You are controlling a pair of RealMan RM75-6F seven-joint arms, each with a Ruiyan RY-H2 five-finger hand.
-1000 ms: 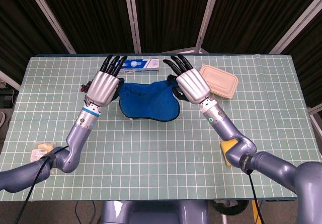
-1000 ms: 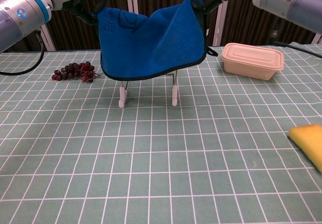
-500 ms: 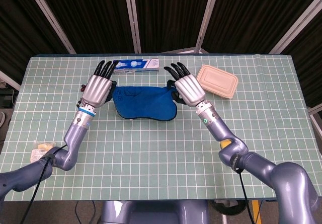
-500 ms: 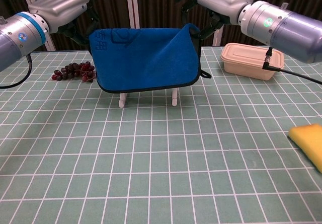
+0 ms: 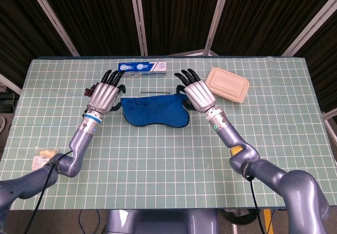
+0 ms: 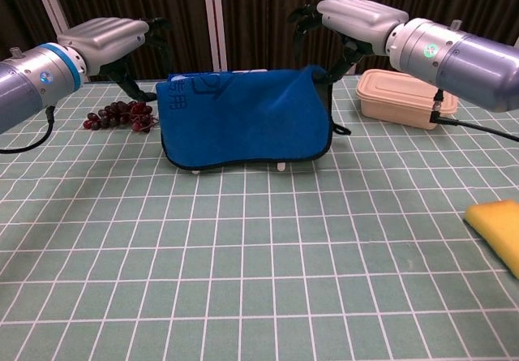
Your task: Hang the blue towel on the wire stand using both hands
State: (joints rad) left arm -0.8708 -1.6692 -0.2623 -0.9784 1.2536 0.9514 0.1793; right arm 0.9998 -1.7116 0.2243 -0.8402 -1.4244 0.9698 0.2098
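Observation:
The blue towel (image 5: 154, 110) (image 6: 243, 122) drapes over the wire stand (image 5: 155, 92), hiding all but the top bar in the head view and a white foot (image 6: 280, 167) in the chest view. My left hand (image 5: 105, 93) (image 6: 109, 38) is at the towel's left end, thumb down against its edge, the other fingers spread above. My right hand (image 5: 198, 93) (image 6: 361, 16) is at the right end and pinches the upper right corner, with the rest of its fingers spread. Both hands sit just above the stand's height.
Dark grapes (image 5: 89, 91) (image 6: 117, 116) lie just left of the stand, under my left hand. A beige lidded box (image 5: 227, 84) (image 6: 403, 97) stands to the right. A blue-white carton (image 5: 142, 66) lies behind. A yellow sponge (image 6: 496, 231) is at the front right, a small packet (image 5: 43, 156) at the front left.
Both hands came down with the towel. It went from hanging high and bunched to lying spread over the stand, now covering the stand's legs almost to the table.

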